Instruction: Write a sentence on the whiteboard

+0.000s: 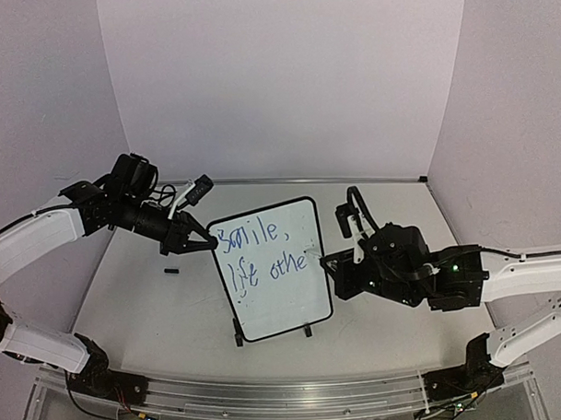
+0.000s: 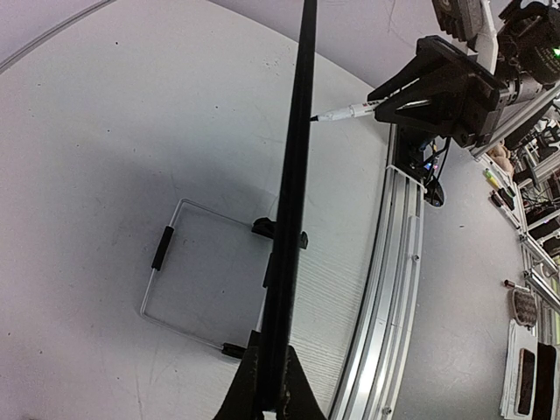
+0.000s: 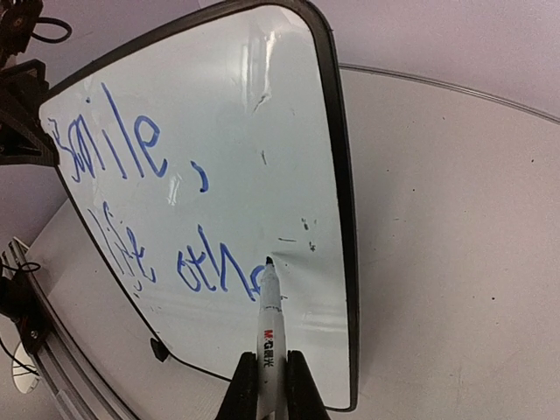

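The whiteboard [image 1: 284,302] stands upright mid-table on two black feet. My left gripper [image 1: 206,242] is shut on its upper left edge. In the left wrist view the whiteboard's frame [image 2: 293,192] shows edge-on, pinched in the left gripper [image 2: 270,350]. The sentence [image 1: 264,252] is blue handwriting in two lines, "Smile," over "life othe". My right gripper [image 1: 330,264] is shut on a white marker [image 1: 314,258]. In the right wrist view the marker [image 3: 269,324] sticks out of the right gripper [image 3: 271,359]. Its tip touches the whiteboard [image 3: 236,114] just right of the sentence [image 3: 131,157].
A small black cap [image 1: 172,268] lies on the table left of the board. A wire stand [image 2: 201,289] props the board from behind. An aluminium rail [image 1: 268,395] runs along the near edge. White walls close the back and sides.
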Available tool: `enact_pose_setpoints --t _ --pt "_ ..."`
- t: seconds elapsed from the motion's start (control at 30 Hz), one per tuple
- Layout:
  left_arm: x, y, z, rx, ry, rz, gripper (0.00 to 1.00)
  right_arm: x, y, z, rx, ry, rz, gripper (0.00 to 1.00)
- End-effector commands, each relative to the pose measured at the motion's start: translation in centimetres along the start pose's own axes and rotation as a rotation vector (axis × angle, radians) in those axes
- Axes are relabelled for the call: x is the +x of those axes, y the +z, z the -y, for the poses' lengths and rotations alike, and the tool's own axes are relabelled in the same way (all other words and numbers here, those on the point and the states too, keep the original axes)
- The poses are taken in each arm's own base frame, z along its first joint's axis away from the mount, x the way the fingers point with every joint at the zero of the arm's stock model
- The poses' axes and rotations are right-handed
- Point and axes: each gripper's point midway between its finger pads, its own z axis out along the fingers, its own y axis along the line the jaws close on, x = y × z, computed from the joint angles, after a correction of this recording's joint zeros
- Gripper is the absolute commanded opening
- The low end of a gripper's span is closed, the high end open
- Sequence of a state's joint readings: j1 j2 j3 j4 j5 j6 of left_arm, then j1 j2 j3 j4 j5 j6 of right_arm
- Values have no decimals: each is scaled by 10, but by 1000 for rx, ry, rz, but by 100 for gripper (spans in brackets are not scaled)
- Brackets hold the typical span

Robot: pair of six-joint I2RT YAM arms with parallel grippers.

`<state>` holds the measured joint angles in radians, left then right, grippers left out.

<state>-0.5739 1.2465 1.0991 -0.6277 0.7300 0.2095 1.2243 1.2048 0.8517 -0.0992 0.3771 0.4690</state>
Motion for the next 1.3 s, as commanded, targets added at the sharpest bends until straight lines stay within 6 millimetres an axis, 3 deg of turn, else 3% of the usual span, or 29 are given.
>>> enact_pose_setpoints --t 0.0,0.53,1.03,1.27 --pt "-6 0 -15 -69 39 10 0 -21 2 -7 -2 2 51 0" --pt "-6 0 -16 -71 36 8 0 -12 -3 13 75 32 47 0" --pt "-5 0 -16 -72 36 8 0 27 3 15 54 48 -75 0" --pt "-6 0 -15 -72 37 9 0 31 6 17 65 52 -88 0"
